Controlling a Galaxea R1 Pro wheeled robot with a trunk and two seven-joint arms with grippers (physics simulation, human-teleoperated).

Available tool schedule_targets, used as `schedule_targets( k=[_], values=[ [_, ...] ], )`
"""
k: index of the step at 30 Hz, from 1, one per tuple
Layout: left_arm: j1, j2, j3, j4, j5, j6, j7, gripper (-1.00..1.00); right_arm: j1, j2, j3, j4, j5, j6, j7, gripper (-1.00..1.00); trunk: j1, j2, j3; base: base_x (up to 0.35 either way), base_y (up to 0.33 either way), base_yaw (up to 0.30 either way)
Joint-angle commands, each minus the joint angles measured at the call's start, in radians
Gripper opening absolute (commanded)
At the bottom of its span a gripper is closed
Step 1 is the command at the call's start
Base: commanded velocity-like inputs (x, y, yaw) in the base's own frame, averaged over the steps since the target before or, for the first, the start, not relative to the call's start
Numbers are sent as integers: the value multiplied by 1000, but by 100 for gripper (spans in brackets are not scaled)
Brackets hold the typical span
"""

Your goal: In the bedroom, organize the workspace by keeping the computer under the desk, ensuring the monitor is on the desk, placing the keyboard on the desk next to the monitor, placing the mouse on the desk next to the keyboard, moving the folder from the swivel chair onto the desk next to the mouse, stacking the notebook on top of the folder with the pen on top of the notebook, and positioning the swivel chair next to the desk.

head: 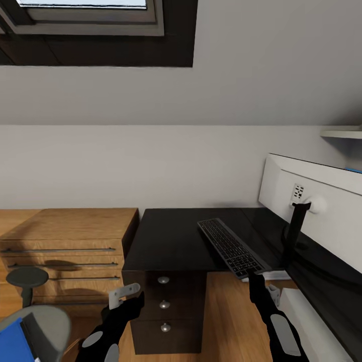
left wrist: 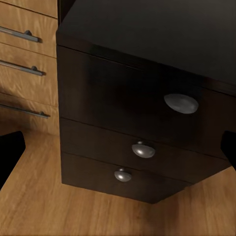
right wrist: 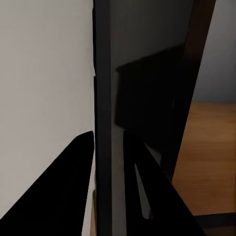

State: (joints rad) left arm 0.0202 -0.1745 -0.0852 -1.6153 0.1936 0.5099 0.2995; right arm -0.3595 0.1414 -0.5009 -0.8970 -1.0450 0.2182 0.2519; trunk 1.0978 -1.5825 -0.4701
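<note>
While the bedroom's pale walls and skylight [head: 85, 15] fill the top, a wooden dresser [head: 65, 241] stands left of the glossy black desk [head: 171, 241]. Left gripper [head: 124, 296] hangs before the drawer unit [left wrist: 128, 132], and I honestly can't tell how its fingers are set. Above the desktop, the dark keyboard [head: 232, 246] sticks out past the front edge, with the right gripper [right wrist: 108, 157] pinching that end. Only its wrist cam shows the thin edge squeezed between both fingers. Rightmost, the monitor's [head: 322, 211] white back faces us.
</note>
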Motion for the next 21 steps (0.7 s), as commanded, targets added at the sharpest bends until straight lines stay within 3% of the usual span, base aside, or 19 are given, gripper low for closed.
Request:
schedule_targets(
  k=[1, 14, 21],
  values=[
    [0, 0, -1, -1, 10, 3, 9, 100, -1, 1, -5, 0, -10, 10, 6, -100, 0, -1, -1, 0, 0, 0],
    [0, 0, -2, 0, 10, 4, 9, 100, -1, 1, -5, 0, -10, 10, 6, -100, 0, -1, -1, -3, 0, 0],
    [0, 0, -2, 0, 10, 4, 8, 100, -1, 1, -5, 0, -10, 9, 5, -100, 0, -1, -1, -149, 0, 0]
  ],
)
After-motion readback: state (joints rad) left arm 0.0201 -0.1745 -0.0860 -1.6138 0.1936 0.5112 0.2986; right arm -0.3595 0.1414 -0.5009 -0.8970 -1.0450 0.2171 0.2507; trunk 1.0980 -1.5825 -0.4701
